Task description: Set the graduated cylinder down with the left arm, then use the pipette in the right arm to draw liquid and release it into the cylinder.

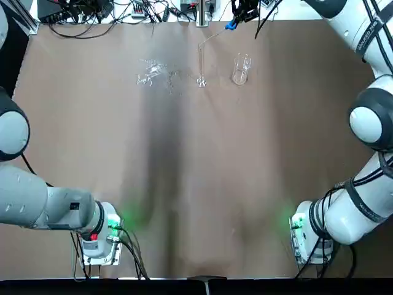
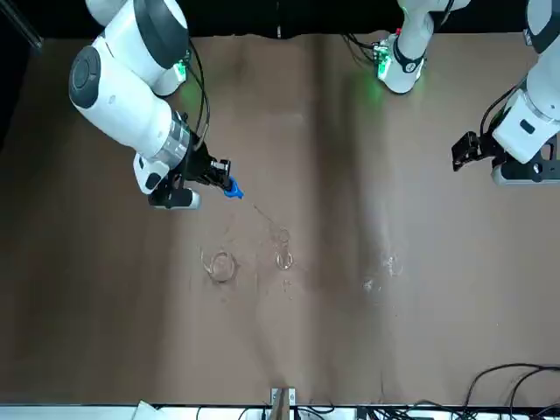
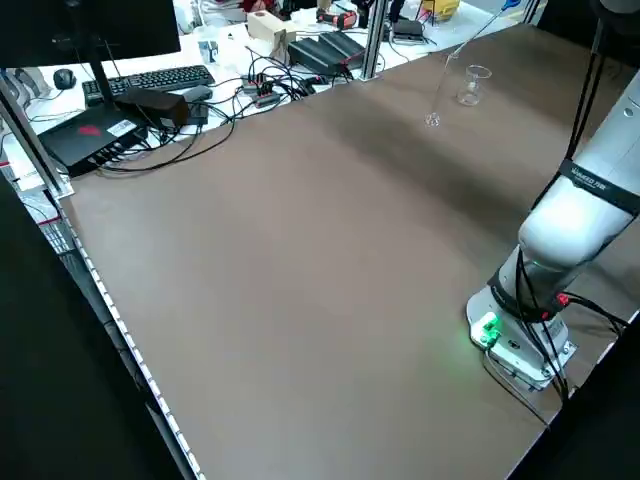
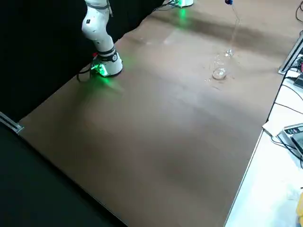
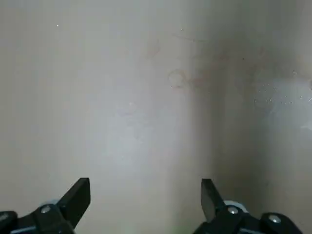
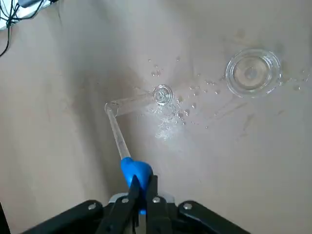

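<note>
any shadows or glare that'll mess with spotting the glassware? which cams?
Top view: a broad dark shadow band runs down the table from the graduated cylinder; the clear glass is faint on brown. Front view: cylinder and beaker show only as thin outlines. Top and right side views: green base lights spill on the table. Right wrist view: clearest, with the pipette bulb in the right gripper vivid blue.

The table (image 1: 196, 184) wears a matt brown covering, smooth and faintly streaked. The graduated cylinder (image 1: 201, 64) and the beaker (image 1: 240, 69) are clear, glossy glass; the small irregular clear spots are spilled liquid. The pipette (image 6: 117, 129) is a thin clear tube with a bright blue, rubbery-looking bulb (image 6: 135, 171). The right gripper's fingers (image 6: 152, 195) are matt black with small metal screws; the arm shells look like glossy white plastic.
</note>
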Robot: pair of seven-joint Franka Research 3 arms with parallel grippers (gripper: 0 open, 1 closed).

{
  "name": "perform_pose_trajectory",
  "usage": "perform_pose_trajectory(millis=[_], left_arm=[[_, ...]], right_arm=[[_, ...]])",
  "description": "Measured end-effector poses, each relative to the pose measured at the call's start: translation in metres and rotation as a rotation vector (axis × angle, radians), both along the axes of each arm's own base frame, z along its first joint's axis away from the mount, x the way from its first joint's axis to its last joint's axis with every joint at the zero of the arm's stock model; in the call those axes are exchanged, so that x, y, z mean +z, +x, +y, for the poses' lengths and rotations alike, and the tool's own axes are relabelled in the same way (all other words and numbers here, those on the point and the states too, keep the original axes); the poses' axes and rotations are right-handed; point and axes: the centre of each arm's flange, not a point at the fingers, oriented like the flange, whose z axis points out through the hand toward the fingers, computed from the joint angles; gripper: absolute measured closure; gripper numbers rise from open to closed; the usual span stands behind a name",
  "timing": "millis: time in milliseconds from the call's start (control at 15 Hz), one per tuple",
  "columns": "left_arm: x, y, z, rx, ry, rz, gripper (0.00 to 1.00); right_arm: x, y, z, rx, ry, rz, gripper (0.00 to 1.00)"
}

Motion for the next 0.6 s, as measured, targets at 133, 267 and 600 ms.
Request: perform_pose_trajectory(millis=[133, 267, 600], left_arm=[[0.000, 0.000, 0.000, 0.000, 0.000, -0.001, 0.00], [0.002, 0.000, 0.000, 0.000, -0.001, -0.005, 0.00], [0.003, 0.000, 0.000, 0.000, -0.001, -0.008, 0.00]], right_arm=[[0.000, 0.002, -0.003, -0.006, -0.001, -0.001, 0.93], [0.000, 0.004, -0.008, -0.013, -0.003, -0.001, 0.93], [0.001, 0.010, -0.023, -0.033, -0.008, 0.008, 0.93]])
